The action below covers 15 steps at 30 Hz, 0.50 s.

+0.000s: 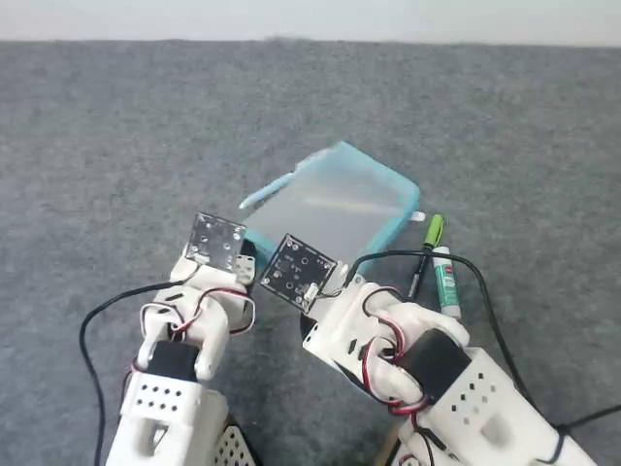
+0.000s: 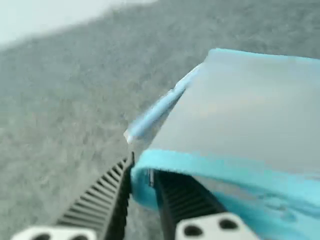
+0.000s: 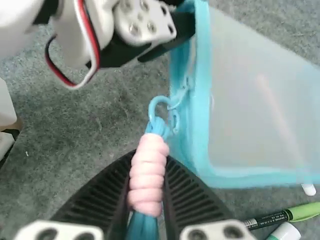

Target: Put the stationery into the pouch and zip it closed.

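A translucent pouch (image 1: 335, 202) with teal edges lies tilted on the grey carpet, with faint pinkish shapes showing through its wall (image 3: 260, 100). My left gripper (image 2: 142, 172) is shut on the pouch's teal near edge (image 2: 200, 167). My right gripper (image 3: 146, 167) is shut on the pink and teal zipper pull (image 3: 148, 150), which hangs from a teal ring (image 3: 160, 107) on the zipper. A green marker (image 1: 428, 245) and a white and green pen (image 1: 446, 282) lie on the carpet beside the pouch's right side, also seen as marker (image 3: 280, 216) and pen (image 3: 287, 232).
A pale blue strip (image 1: 262, 197) sticks out at the pouch's left side. A small white piece (image 1: 417, 216) lies at its right corner. Both arms (image 1: 184, 359) (image 1: 417, 359) crowd the near side; bare grey carpet (image 1: 126, 146) stretches around and behind.
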Tool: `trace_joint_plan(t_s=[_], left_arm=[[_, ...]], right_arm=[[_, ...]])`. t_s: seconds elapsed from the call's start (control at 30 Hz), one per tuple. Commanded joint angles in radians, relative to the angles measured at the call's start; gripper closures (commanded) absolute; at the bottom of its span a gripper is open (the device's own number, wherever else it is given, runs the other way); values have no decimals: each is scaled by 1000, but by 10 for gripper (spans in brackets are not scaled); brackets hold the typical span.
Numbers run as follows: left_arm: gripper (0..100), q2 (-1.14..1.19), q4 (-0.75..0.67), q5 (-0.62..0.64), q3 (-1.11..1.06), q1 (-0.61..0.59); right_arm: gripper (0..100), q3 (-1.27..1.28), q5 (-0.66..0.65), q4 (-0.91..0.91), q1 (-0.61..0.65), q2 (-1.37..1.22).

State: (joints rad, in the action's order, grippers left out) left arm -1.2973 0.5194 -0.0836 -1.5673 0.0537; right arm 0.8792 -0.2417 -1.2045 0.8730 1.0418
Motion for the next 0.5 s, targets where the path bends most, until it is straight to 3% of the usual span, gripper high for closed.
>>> trace_joint_plan(t_s=[0.0,0.17,0.47], left_arm=[[989,12,-35,49,25,-72],[989,12,29,98,68,-224],[989,12,57,95,73,-245]], right_arm=[[993,-8,-21,-2,-30,38],[993,-8,-15,2,-119,38],[993,-8,-12,4,-231,38]])
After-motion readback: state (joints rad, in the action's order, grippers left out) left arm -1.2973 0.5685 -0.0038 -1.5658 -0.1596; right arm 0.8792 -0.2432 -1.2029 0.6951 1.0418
